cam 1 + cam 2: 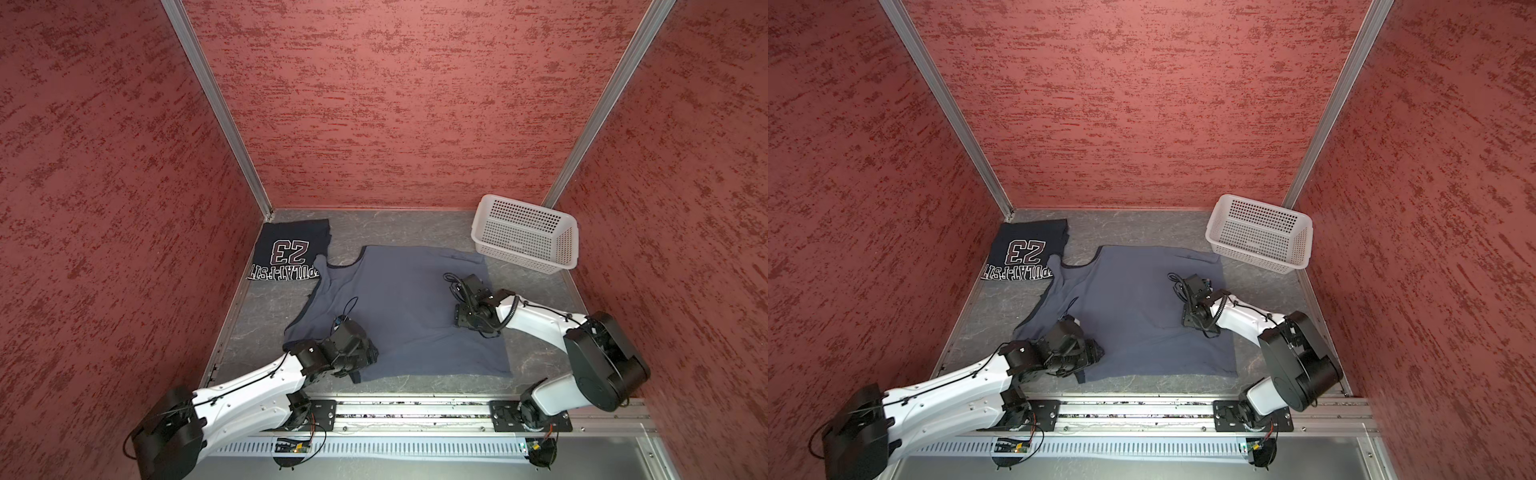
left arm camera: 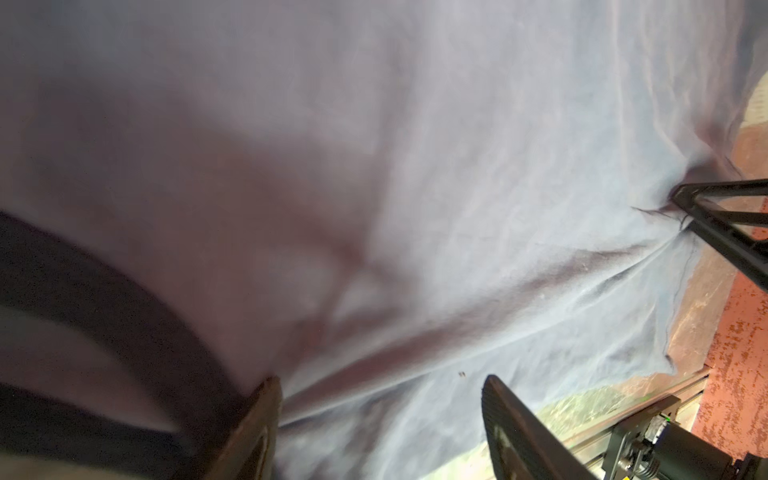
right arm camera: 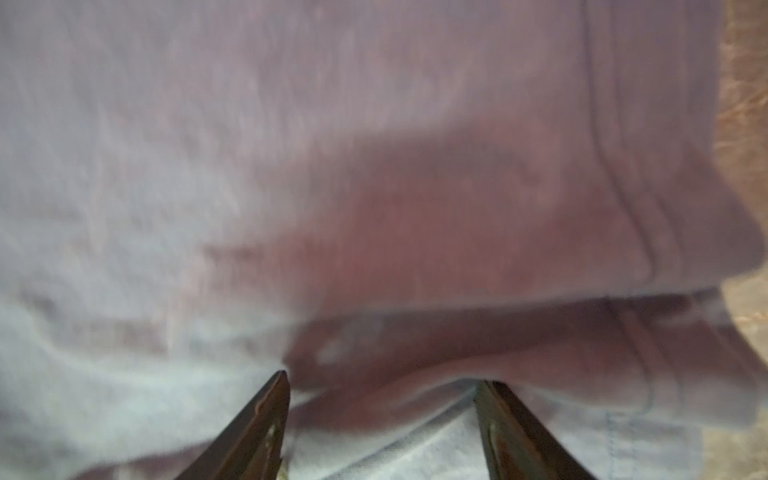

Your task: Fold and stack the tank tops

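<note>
1. Left tool (image 2: 380, 386), 7 o'clock: jaws released, low over the grey top's near armhole, which I judge is ready for pinching.
2. Grey top (image 1: 407, 299), centre of table (image 1: 266, 316): spread flat for folding.
3. Right tool (image 3: 382, 378), 3 o'clock: released above the hem end.
4. Navy top (image 1: 291, 249), 11 o'clock: folded, my stack base.
5. Basket (image 1: 519, 245), 1 o'clock.

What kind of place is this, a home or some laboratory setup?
Most likely a robot test cell, not a home. Red textured panels held by aluminium posts enclose a small grey tabletop, and a white left arm and right arm stand on a metal rail at its front edge.
</note>
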You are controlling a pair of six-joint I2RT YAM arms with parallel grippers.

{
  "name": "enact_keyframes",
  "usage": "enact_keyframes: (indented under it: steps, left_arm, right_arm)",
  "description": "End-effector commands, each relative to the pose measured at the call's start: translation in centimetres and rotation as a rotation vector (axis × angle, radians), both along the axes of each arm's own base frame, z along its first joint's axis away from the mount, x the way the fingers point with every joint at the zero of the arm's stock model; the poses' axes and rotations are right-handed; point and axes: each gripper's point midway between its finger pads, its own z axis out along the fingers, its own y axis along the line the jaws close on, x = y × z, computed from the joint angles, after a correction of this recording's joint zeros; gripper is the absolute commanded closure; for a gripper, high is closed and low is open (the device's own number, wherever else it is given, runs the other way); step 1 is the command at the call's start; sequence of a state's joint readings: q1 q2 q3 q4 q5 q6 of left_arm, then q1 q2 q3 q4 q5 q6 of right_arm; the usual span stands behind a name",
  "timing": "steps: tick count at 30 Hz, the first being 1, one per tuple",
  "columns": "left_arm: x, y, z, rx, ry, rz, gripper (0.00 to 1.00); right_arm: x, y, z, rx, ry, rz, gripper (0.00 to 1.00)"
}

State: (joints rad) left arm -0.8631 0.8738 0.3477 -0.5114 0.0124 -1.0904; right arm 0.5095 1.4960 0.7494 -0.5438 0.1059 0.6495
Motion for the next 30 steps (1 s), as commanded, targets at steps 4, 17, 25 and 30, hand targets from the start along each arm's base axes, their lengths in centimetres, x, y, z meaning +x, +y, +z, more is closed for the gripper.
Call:
enact_keyframes:
  steps: [4, 17, 25, 30]
  left_arm:
    - [5.4, 2.3, 4.3, 0.044, -0.103, 0.051, 0.23]
    - [26.7, 14.3, 9.6, 0.216, -0.179, 0.326, 0.28]
    - [31.9, 17.1, 5.7, 0.297, -0.073, 0.354, 0.36]
    - [32.9, 18.1, 3.9, 0.323, -0.051, 0.374, 0.5]
  right_arm:
    - [1.4, -0.6, 2.0, -0.033, -0.067, -0.017, 0.27]
    - [3.5, 0.6, 5.6, 0.044, -0.193, -0.011, 0.27]
    - [3.4, 0.9, 4.6, 0.053, -0.174, 0.005, 0.26]
    - [3.3, 0.7, 4.4, 0.043, -0.17, 0.002, 0.26]
